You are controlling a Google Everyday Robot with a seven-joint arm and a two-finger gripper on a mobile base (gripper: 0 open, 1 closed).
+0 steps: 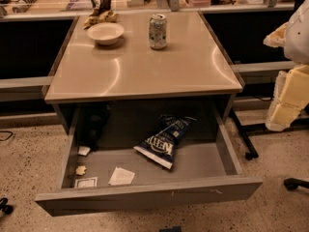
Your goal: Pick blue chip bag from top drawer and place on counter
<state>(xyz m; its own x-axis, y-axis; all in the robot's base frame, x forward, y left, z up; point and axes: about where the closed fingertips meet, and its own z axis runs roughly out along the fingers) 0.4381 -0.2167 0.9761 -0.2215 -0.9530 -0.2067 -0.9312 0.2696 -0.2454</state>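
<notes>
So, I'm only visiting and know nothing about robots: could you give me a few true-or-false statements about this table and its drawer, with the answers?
1. The top drawer is pulled open. True.
2. The blue chip bag lies on the counter. False: it lies inside the open drawer, toward the right.
3. A can stands upright on the counter. True.
4. The white bowl sits in the drawer. False: it sits on the counter, left of the can.
5. The gripper is clamped on the bag. False: the gripper is open at the right edge of the view, and the bag lies free on the drawer floor.
</notes>
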